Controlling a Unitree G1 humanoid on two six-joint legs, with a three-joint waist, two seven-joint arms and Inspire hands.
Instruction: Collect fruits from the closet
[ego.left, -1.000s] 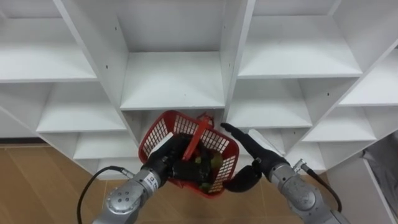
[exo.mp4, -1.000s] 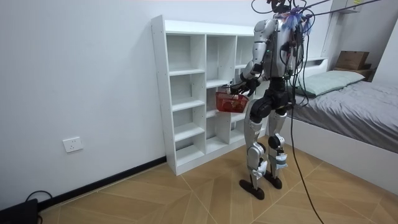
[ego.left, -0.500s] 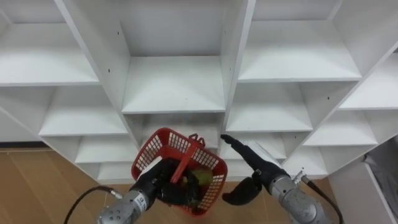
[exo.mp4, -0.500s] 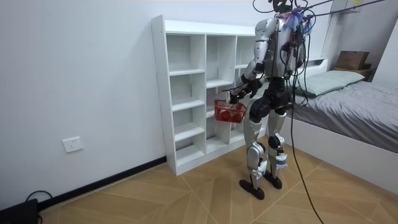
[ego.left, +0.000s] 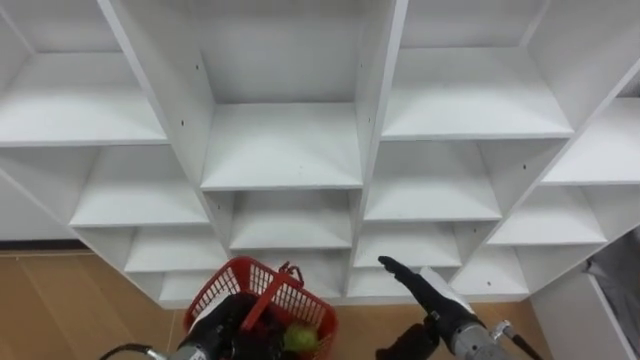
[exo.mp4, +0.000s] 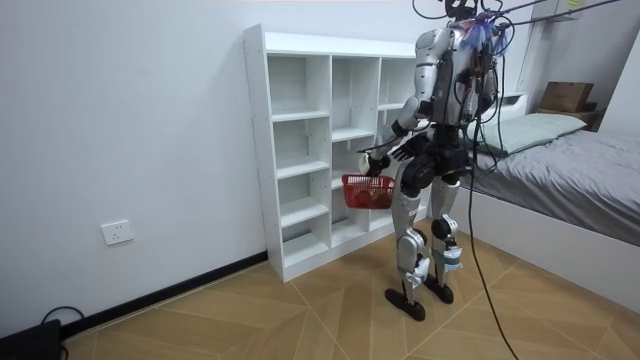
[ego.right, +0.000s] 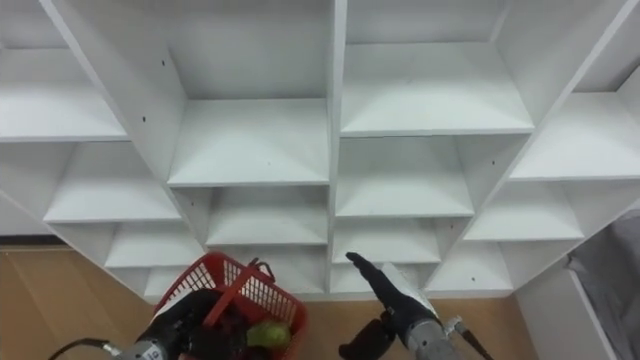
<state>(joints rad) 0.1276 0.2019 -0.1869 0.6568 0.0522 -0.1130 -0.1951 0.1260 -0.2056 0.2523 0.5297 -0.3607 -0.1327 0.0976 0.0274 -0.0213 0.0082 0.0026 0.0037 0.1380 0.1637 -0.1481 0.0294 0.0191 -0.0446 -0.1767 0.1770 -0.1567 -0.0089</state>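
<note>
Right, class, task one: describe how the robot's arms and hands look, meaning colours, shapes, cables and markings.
The left robot hand and the right robot hand are both black; the right one shows slim fingers and a pale patch on its back. The forearms are silver-grey metal cylinders, and a dark cable loops out beside each wrist.

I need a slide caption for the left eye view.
Left robot hand holds a red basket with green fruit before the white closet; right robot hand open.

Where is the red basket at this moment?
Low in the eye views, left of centre, the red basket is held by the left hand, in front of the closet's bottom shelves.
</note>
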